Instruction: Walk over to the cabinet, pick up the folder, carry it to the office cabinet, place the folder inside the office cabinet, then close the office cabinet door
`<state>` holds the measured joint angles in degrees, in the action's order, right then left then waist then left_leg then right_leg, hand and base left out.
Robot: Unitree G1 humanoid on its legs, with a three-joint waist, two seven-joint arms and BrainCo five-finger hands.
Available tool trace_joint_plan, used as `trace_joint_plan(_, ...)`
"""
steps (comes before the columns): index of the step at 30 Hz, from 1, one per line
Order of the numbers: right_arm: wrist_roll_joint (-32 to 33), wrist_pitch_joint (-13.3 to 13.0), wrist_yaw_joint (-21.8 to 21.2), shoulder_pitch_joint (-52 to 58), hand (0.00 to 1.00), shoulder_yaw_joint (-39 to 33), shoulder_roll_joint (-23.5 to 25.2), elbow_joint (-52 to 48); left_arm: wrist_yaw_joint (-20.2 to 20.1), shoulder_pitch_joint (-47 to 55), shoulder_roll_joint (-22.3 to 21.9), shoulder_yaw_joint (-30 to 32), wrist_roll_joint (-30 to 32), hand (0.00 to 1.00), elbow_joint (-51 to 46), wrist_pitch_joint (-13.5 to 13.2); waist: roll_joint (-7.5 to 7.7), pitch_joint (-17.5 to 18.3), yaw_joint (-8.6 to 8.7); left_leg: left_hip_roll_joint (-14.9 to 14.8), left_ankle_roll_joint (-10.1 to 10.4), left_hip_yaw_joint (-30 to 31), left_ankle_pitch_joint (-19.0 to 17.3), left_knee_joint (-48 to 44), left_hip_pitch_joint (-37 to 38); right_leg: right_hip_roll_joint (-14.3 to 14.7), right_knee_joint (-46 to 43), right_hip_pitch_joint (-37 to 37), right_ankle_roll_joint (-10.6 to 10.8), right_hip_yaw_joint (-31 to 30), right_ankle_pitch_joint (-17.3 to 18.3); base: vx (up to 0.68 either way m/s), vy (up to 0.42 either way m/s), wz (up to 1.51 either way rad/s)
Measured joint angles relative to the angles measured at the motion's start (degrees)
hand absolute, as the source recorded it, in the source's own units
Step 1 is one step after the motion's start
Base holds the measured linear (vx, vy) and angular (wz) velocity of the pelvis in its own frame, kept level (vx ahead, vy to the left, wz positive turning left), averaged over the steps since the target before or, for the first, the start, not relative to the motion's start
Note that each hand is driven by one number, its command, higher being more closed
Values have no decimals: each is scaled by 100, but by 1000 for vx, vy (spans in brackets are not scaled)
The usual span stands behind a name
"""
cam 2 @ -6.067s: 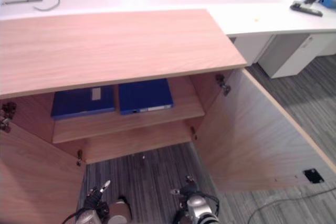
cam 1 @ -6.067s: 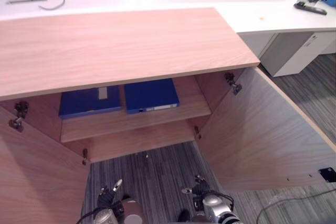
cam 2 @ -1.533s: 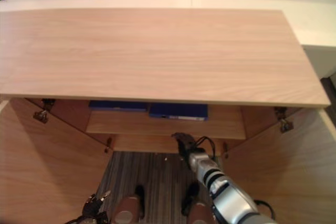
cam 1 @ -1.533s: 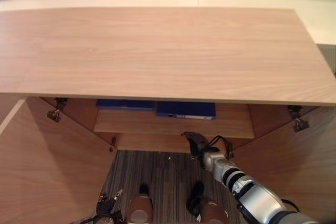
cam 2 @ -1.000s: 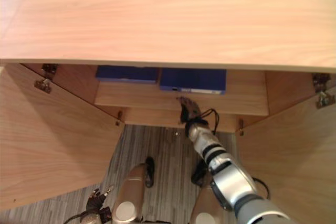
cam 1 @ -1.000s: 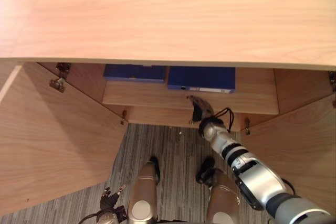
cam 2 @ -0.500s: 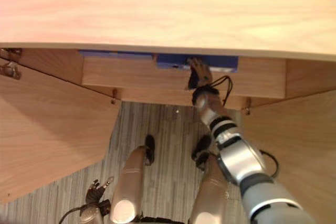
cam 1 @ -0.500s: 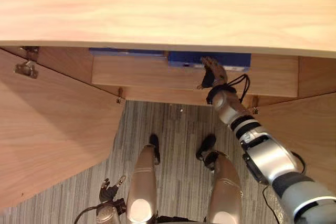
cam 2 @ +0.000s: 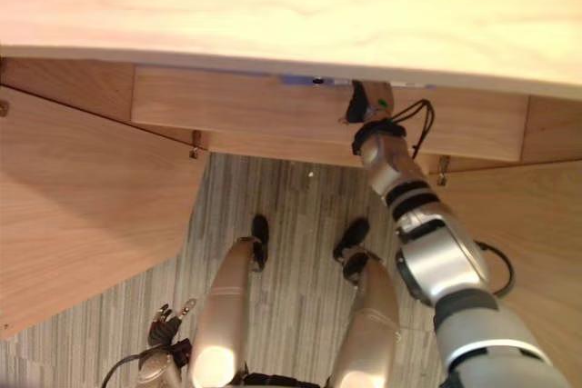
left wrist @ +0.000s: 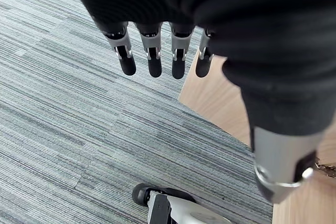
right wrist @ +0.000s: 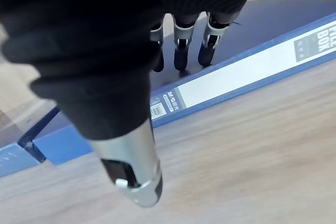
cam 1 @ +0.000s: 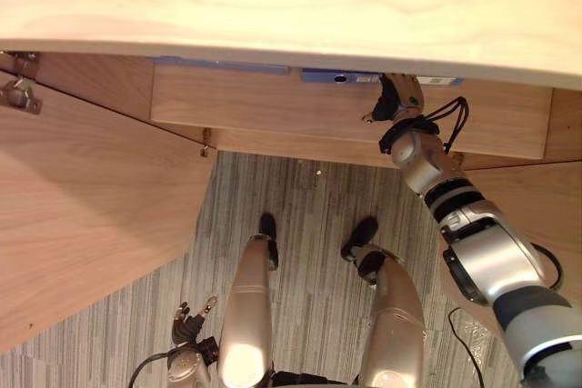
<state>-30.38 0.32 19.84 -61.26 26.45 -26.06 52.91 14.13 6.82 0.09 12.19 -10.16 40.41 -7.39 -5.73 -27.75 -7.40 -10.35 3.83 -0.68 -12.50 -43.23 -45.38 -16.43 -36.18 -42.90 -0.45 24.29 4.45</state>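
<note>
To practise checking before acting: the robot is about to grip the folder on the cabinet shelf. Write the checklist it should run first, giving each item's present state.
1. The right hand is over the folder: ok.
2. Its fingers are curled round the folder: not ok, they are straight.
3. Fingertips touch the cover: cannot tell.
4. The cabinet doors are open: ok.
5. The left hand is free: ok, open and beside the left leg.

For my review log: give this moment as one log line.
stage: reach | right hand: open, fingers over blue folder on cabinet shelf | left hand: open, idle beside left leg | blue folder: not lifted
</note>
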Motion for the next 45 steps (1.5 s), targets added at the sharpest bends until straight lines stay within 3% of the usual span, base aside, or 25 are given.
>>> trace_joint_plan(15,61,-55,98,-158,0,16,-259,-54,65,-142,16,-55,-112,0,-153,1,-1,2,-176,-1,85,33,490,748,45,226,674,27,-116,142,-305,-5,7,1)
trace_joint_plan(21,627,3,289,-176,0,-120,-253,-235,103,-247,3,-63,-137,0,-175,-54,-6,4,-238,-19,125,32,612,914,61,288,812,23,-168,166,-381,2,6,-1)
trace_joint_plan(26,432,533,567,-53,0,-1076,-64,-843,239,-371,-17,-61,-190,0,-158,-55,-13,3,-304,-84,140,-31,649,997,63,411,994,23,-213,139,-526,24,36,-9)
trace_joint_plan(36,-42,1186,1552,282,0,-2501,441,-2844,375,-475,15,-135,-230,0,-10,-109,-64,25,-269,-103,138,-194,647,1104,237,473,1101,44,-222,-41,-595,33,42,-8)
trace_joint_plan(40,-412,1389,1830,566,0,-2700,656,-3456,420,-514,26,-171,-237,0,88,-113,-101,47,-259,-104,132,-204,643,1107,248,506,1137,59,-211,-55,-608,26,39,-2)
trace_joint_plan(45,-807,1429,1910,1227,0,-2570,1199,-3770,457,-540,33,-171,-230,0,181,-112,-113,55,-225,-123,116,-280,619,1108,348,537,1200,133,-198,-111,-643,28,46,-6)
